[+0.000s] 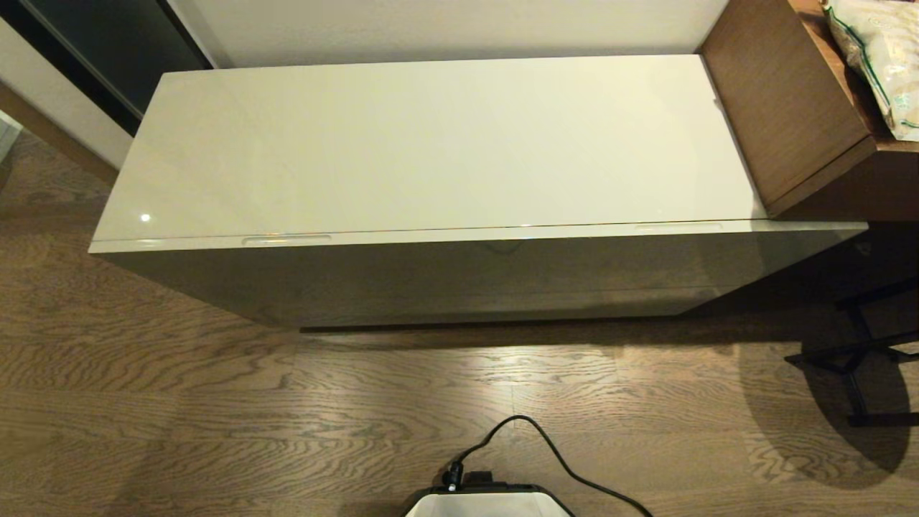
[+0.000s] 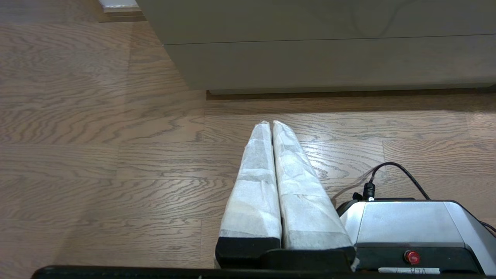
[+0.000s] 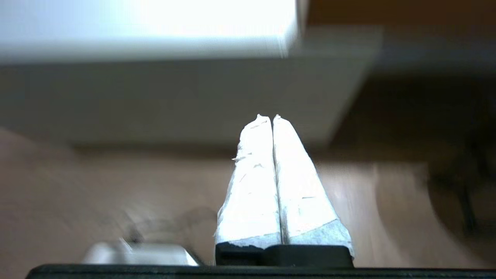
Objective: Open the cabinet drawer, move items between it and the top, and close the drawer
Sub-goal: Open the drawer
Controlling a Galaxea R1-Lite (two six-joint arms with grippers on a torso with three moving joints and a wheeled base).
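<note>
Beyond the right tool point(image 3: 272, 116), tips pressed together and empty, the closed cabinet drawer point(image 3: 174, 100).

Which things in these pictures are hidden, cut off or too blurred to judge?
- Inside of the cabinet drawer: hidden in every view by its shut front panel.
- Bag on the brown desk: cut off by the head view's right edge.
- Cabinet and floor behind the right gripper: blurred in the right wrist view.
- Both arms: outside the head view.
</note>
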